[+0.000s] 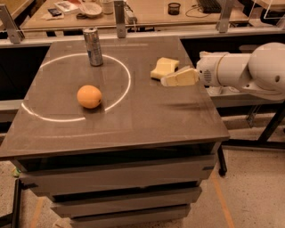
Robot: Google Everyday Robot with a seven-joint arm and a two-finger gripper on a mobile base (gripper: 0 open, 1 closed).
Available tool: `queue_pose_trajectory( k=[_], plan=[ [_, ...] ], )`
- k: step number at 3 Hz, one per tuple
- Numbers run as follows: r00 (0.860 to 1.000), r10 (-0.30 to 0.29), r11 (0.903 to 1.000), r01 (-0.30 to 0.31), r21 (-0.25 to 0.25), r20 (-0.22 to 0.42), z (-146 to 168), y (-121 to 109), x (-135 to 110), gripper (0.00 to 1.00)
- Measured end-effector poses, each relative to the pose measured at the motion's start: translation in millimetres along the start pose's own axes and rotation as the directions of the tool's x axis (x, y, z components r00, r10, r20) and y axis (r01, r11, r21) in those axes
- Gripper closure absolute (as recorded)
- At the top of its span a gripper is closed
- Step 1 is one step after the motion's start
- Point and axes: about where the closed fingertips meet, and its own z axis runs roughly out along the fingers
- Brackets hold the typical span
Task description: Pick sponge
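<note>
The sponge [163,67] is a pale yellow foam block lying flat on the dark table [133,116], at the right of the far half. My gripper [168,80] reaches in from the right on a white arm. Its pale padded fingers [180,77] point left and hover just in front of the sponge, with the tips by the middle of its near edge. I cannot tell whether they touch it. The sponge still lies on the table.
An orange [89,96] sits at the left of the table, inside a white circle line [124,87]. A metal can [93,46] stands upright at the far left. A cluttered bench [147,11] with upright posts runs behind the table.
</note>
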Motion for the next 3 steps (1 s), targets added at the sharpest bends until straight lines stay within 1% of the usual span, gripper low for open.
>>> queue_pose_trajectory(
  k=[1, 2, 3],
  plan=[
    [1.000, 0.025, 0.9990, -0.025, -0.038, 0.018, 26.2, 7.3, 10.9, 0.00],
    [0.999, 0.034, 0.9970, -0.032, -0.071, 0.026, 47.9, 14.6, 17.3, 0.00],
    [0.999, 0.030, 0.9964, -0.027, -0.081, 0.036, 67.4, 17.4, 18.8, 0.00]
  ],
)
